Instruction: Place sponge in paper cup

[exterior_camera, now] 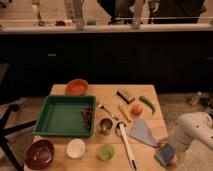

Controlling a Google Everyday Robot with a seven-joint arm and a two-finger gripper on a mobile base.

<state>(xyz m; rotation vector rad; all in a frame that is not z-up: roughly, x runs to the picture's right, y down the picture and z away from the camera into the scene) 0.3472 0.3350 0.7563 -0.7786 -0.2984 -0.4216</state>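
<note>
Claw [170, 148] beside sponge [165, 155] at table [112, 95] corner.

sponge [166, 155] at front-right table [107, 95] corner, gripper [168, 148] at it | paper cup [76, 148] front-left — right of bowl [40, 153], before tray [50, 116]

We've got the small blue-grey sponge block [165, 154] at the tabletop's [111, 93] front-right corner, hand [170, 148] right by it; short white paper cup [76, 148] upright, well left.
</note>
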